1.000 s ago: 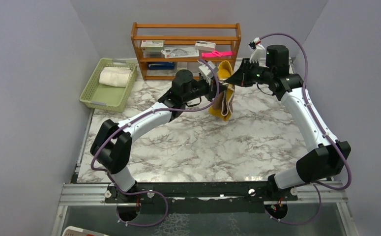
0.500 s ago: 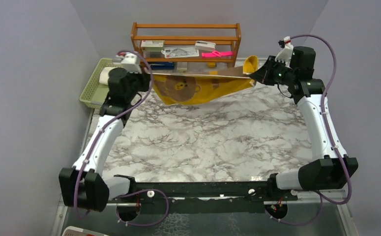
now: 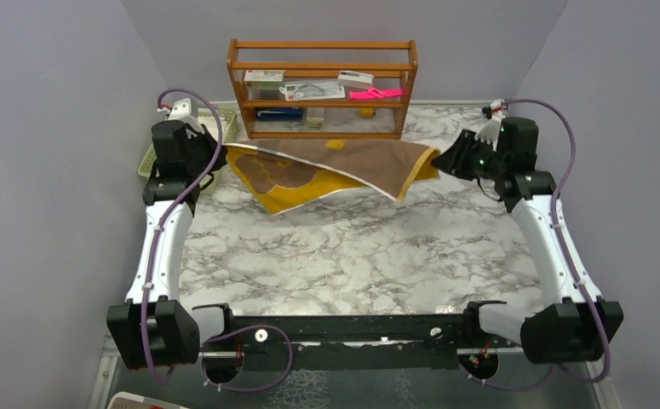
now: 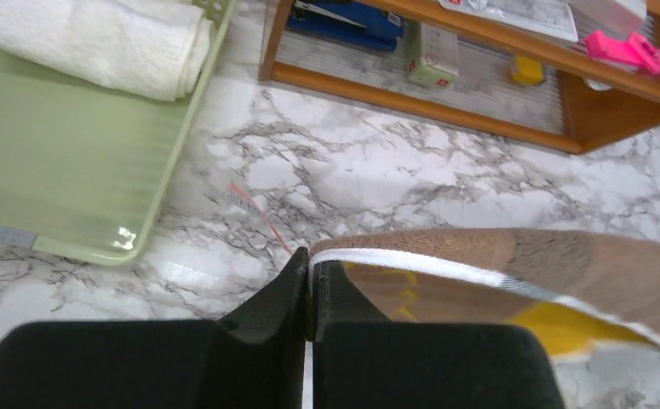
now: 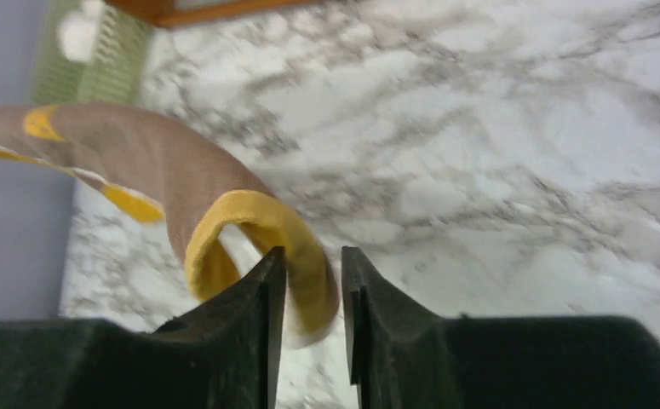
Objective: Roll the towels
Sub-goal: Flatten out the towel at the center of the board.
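The brown towel [image 3: 335, 166] is soft, matt cloth with mustard-yellow patches and a pale stitched hem. The cream-white towel [image 4: 96, 43] is nubbly terry and lies in a basket [image 4: 71, 162] of smooth, faintly ribbed pale-green plastic. The table [image 3: 352, 247] has a smooth marble-look top with a slight sheen. The shelf [image 3: 322, 64] is varnished wood. The left gripper [image 4: 311, 260] and right gripper [image 5: 313, 256] have matt black plastic fingers.

We see a white tabletop with grey marble veining [image 3: 352, 247], closed in by plain lilac-grey walls [image 3: 54, 128]. At its far edge stands a low wooden rack with slatted shelves [image 3: 322, 45]. It holds a bright pink flat object [image 3: 375, 93], a printed sheet [image 3: 312, 89] and, lower down, a blue flat item [image 4: 347, 19]. Just left of the rack sits a pale green ribbed plastic basket [image 4: 71, 153].
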Robot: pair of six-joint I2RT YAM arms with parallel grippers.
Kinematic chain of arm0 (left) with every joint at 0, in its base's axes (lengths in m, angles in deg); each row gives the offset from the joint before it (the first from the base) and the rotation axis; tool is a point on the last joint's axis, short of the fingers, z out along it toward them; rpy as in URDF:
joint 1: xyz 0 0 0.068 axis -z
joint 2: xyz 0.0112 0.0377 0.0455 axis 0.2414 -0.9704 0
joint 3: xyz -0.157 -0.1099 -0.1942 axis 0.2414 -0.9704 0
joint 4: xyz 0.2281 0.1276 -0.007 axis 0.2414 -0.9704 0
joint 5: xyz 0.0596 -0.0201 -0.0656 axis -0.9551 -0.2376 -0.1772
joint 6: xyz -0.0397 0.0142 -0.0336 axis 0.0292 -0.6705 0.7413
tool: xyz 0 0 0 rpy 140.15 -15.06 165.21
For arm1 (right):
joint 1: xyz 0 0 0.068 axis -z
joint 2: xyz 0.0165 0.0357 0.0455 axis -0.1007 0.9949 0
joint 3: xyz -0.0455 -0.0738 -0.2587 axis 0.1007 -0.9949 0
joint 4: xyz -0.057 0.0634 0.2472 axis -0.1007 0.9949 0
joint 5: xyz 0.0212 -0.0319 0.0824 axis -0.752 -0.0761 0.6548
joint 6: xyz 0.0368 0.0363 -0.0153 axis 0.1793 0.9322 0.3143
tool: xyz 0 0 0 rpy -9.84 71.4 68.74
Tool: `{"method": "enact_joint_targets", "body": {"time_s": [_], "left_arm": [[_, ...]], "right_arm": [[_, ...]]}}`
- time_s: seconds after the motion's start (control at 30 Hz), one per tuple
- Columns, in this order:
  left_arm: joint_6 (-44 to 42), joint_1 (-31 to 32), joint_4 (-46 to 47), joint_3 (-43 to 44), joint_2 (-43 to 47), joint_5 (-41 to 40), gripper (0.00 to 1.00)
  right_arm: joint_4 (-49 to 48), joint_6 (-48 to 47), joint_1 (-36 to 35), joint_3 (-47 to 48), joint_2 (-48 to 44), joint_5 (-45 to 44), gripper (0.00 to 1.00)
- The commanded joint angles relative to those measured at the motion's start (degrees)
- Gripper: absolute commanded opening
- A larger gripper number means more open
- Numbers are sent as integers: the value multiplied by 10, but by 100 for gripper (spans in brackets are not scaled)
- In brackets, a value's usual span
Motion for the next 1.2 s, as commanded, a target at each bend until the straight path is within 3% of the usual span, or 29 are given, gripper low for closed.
{"method": "enact_joint_targets", "body": {"time_s": [0.0, 0.03, 0.07, 0.17, 0.3, 0.5, 0.63, 0.87, 1.17], "left_arm": [[9, -5, -35, -2, -13, 80, 0], [2, -5, -47, -7, -29, 104, 0], [-6, -5, -60, -11, -48, 133, 0], [-14, 2, -79, -27, -89, 187, 0], [-19, 16, -80, -32, -92, 168, 0], [-21, 17, -89, -22, -107, 139, 0], [-24, 17, -93, -24, -102, 125, 0], [-22, 17, -94, -35, -98, 127, 0], [-22, 17, -95, -41, -90, 129, 0]], "right_arm": [[-23, 33, 4, -118, -89, -66, 51], [-24, 32, 4, -149, -99, -74, 64], [-26, 32, 4, -176, -106, -78, 71], [-23, -9, 3, -220, -108, -66, 74], [-17, -49, -27, -215, -102, -62, 74], [-20, -56, -341, -155, -1, -222, 73], [7, -105, -458, -92, 120, -309, 70], [-24, -181, -484, -29, 242, -334, 68], [-55, -200, -477, 6, 333, -324, 64]]}}
